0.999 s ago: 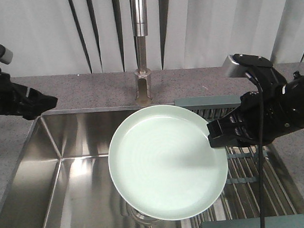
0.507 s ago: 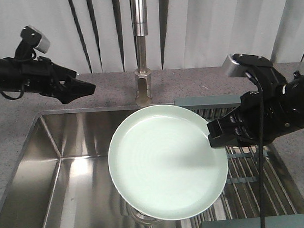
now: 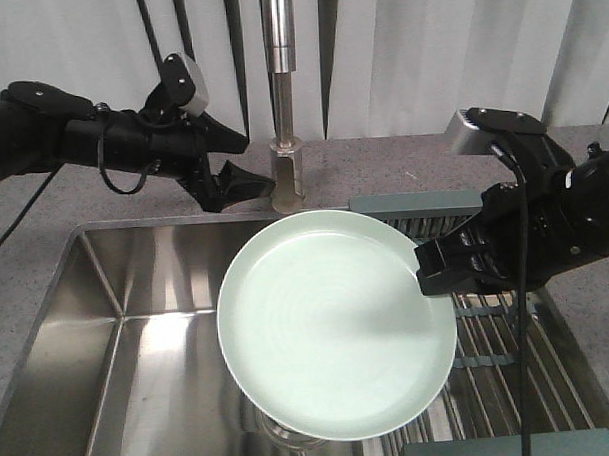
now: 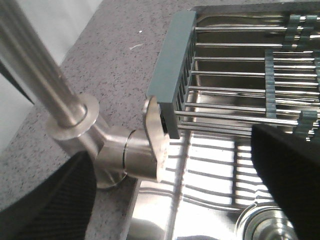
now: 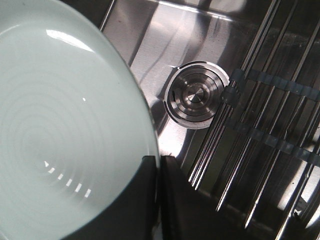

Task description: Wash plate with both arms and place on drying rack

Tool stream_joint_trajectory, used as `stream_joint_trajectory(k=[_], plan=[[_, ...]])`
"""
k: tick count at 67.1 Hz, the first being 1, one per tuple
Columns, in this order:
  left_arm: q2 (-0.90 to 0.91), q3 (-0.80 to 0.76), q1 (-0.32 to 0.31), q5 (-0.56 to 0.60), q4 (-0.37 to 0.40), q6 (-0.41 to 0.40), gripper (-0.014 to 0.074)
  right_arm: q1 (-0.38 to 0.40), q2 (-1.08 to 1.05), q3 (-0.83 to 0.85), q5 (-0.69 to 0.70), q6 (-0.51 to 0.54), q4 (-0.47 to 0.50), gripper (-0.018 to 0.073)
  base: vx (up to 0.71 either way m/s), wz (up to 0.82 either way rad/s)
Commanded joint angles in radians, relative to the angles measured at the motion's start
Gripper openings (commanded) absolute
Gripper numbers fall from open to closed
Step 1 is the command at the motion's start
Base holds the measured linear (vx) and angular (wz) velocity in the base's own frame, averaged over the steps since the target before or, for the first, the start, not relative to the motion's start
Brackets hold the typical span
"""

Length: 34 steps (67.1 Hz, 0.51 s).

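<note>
Our black right gripper (image 3: 433, 269) pinches the round mint-green plate (image 3: 328, 327) at its three-o'clock rim above the steel sink basin (image 3: 137, 294); that one-sided hold may slip. Our spread left gripper (image 3: 252, 162) may knock the steel faucet (image 3: 284, 119) beside it.

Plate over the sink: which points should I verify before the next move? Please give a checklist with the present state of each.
1. Right end effector clamped on the plate rim: ok.
2. Plate held above the sink: ok.
3. Left end effector open and empty: ok.
4. Left end effector touching the tap lever: cannot tell.
5. Water running: not ok, none visible.
6. Drying rack, visible rods bare: ok.
</note>
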<state>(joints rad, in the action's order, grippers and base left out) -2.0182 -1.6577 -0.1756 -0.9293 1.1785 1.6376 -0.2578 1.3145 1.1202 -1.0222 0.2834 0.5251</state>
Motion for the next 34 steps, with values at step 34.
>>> stream_joint_trajectory(k=[34], plan=[[-0.050,-0.131,-0.075,-0.070,0.060,0.006,0.0603,0.003,-0.031,0.028,0.033,0.010,0.036,-0.0001,0.00,0.00]])
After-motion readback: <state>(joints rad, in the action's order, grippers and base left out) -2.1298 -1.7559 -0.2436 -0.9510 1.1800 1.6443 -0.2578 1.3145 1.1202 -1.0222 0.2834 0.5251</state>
